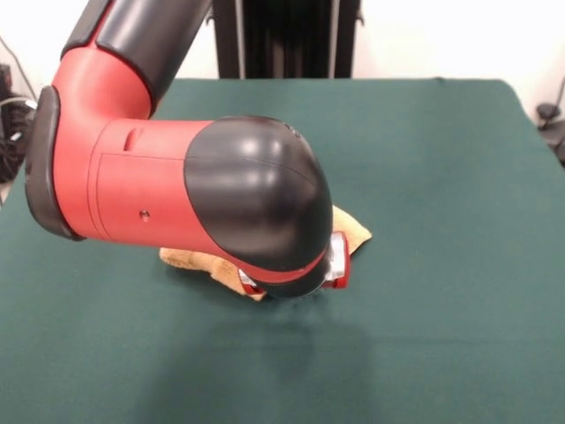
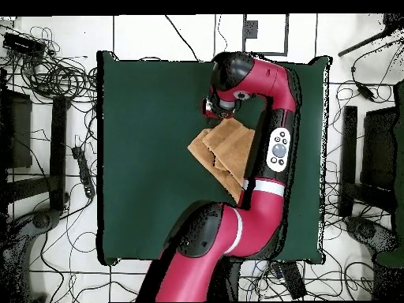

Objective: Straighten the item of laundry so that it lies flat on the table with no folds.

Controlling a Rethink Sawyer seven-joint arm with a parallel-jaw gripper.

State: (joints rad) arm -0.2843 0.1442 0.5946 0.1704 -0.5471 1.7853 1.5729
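The orange-tan towel [image 2: 226,146] lies near the middle of the dark green table [image 2: 142,118]. It is folded over itself, with layers overlapping along a diagonal. In the front view the arm's bulky wrist hides most of the towel [image 1: 355,231]; only its two ends show, on the green table [image 1: 441,177]. My gripper [image 2: 212,106] sits low at the towel's corner farthest from my base. In the front view the gripper [image 1: 338,265] shows as a red and white part under the wrist, beside the cloth. Whether it holds the cloth is hidden.
My red arm [image 2: 272,150] stretches from the base over one edge of the towel. Cables [image 2: 55,75] and stands lie on the floor around the table. The black pedestal [image 1: 287,35] stands at the far table edge.
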